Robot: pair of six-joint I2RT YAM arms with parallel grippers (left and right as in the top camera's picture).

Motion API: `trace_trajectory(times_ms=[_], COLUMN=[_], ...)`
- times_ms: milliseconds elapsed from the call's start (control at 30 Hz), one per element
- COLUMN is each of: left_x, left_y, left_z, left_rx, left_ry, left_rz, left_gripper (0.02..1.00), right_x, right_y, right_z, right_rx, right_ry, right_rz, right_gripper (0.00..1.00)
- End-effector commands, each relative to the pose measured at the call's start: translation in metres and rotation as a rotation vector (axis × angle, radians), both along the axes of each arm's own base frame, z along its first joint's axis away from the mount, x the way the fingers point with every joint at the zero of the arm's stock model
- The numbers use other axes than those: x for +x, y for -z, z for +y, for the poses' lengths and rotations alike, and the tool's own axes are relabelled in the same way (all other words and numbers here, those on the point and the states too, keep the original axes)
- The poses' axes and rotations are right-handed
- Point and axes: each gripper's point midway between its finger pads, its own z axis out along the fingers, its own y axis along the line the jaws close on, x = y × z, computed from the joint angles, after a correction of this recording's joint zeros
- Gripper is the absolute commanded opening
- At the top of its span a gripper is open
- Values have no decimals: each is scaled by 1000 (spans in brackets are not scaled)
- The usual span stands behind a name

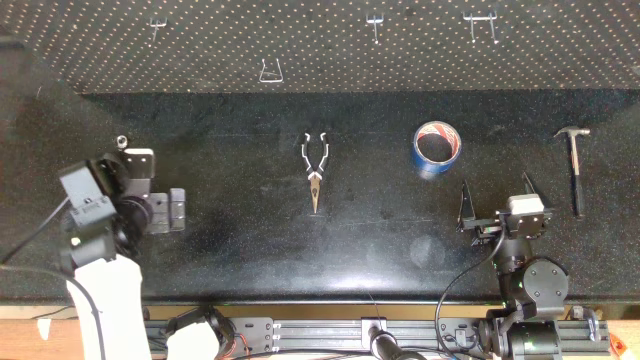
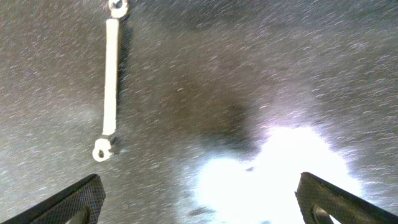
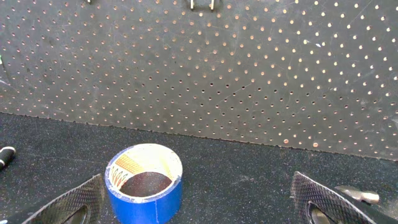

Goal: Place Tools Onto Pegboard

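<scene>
From above, a black tabletop (image 1: 250,250) runs below a pegboard (image 1: 320,45) that spans the 12 o'clock side and carries several wire hooks (image 1: 270,72). A pair of pliers (image 1: 314,170) lies near the middle of the tabletop, nose toward 6 o'clock. A roll of blue tape (image 1: 437,148) lies flat at about 2 o'clock from them, and a hammer (image 1: 574,165) lies farther out at 3 o'clock, head toward the pegboard. The left claw (image 1: 155,188) sits at 9 o'clock and the right claw (image 1: 497,200) at about 4 o'clock, its fingers spread. In the left wrist view, the left claw's fingers stand wide apart over bare tabletop with nothing between them, and a slim wrench (image 2: 111,87) lies flat just outside one finger. In the right wrist view, the right claw is likewise spread and empty, facing the pegboard, with the tape roll close ahead near one finger and the hammer's head beside the other.
</scene>
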Motion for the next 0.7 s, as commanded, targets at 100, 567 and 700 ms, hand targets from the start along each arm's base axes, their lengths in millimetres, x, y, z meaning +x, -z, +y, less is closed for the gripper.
trace_trajectory(times_ms=[100,567,700], left_x=[-1,43,57], left_y=[19,35,47], left_z=[29,108,119], left_rx=[30,-106,-138], left_ry=[107,2,-13], left_rz=[164,232,245], left_gripper=[993,993,993], right_x=[0,0,0], right_y=[1,1,1], right_z=[-3,-3,-3], right_rx=[-13,-13,-13], right_ry=[14,14,14], right_rz=[-1,-1,-1], right_gripper=[976,976,976])
